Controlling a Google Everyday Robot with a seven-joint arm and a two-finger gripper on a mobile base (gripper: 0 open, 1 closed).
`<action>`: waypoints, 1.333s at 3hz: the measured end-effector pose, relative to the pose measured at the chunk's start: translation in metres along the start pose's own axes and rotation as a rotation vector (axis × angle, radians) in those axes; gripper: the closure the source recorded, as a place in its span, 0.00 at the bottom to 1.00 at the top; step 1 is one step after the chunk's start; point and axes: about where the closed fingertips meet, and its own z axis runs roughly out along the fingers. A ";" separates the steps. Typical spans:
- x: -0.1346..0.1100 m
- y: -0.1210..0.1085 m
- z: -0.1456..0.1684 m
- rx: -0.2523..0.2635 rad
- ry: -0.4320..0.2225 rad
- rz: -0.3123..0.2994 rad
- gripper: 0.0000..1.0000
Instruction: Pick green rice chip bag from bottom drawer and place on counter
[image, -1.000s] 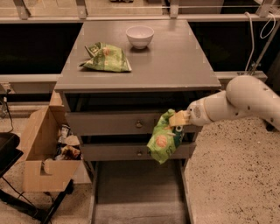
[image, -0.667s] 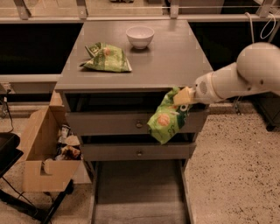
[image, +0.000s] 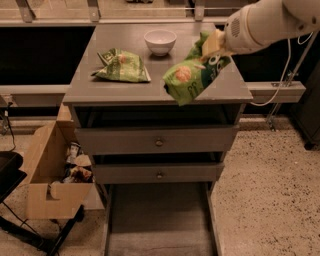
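My gripper is shut on the top end of the green rice chip bag, a glossy bright-green bag with round tan chip pictures. The bag hangs tilted down to the left, above the right front part of the grey counter. I cannot tell whether its lower end touches the counter. My white arm reaches in from the upper right. The bottom drawer is pulled open at the bottom of the view, and its bare grey floor holds nothing.
A paler, flatter green bag lies on the counter's left side. A white bowl stands at the back middle. Two shut drawer fronts with round knobs sit below. An open cardboard box stands on the floor at left.
My gripper has lifted the green rice chip bag from in front of the drawer fronts up and over the counter's right front part. The view has not shifted.
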 end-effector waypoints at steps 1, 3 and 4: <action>-0.061 0.001 0.004 0.051 -0.120 -0.051 1.00; -0.116 -0.037 0.058 0.135 -0.232 -0.083 1.00; -0.117 -0.041 0.065 0.136 -0.229 -0.081 0.85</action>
